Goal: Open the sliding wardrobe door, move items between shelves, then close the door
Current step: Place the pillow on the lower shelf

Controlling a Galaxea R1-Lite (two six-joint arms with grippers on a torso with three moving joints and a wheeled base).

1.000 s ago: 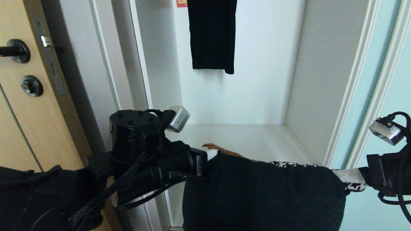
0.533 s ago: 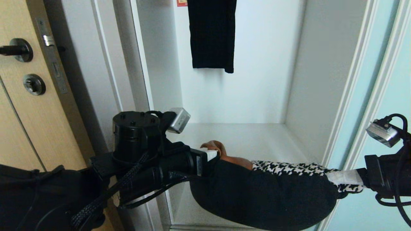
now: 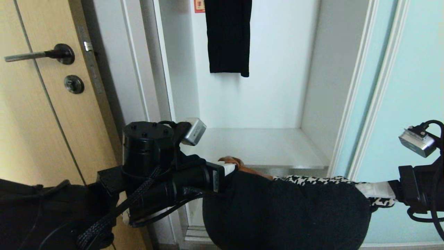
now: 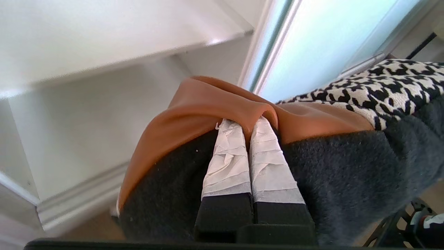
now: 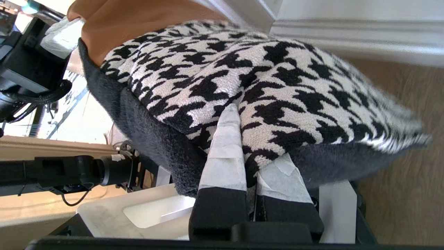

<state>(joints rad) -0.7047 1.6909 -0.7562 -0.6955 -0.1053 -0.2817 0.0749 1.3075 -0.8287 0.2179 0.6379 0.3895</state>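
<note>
I have the bundle (image 3: 288,208) slung between both arms, in the air just in front of the wardrobe opening. My left gripper (image 4: 248,126) is pinched tight on the rust-brown fold at its left end, and my right gripper (image 5: 248,139) is clamped on the houndstooth edge at its right end. The black bulk sags between them.

To place it well, I judge I need to keep both ends level and taut, lift until the sagging belly clears the shelf lip, then carry it straight in. I'd let go only once the fabric rests on the board, both sides together, so the fold doesn't spill.

The bundle's long axis runs left to right, across the opening and parallel to the shelf's front edge, with the brown and houndstooth layers uppermost and turned toward the cabinet.

Beyond it, the shelf (image 3: 256,146) sits a little above the bundle. The door (image 3: 412,104) stands slid aside on the right, and a black garment (image 3: 227,34) hangs at the back.
</note>
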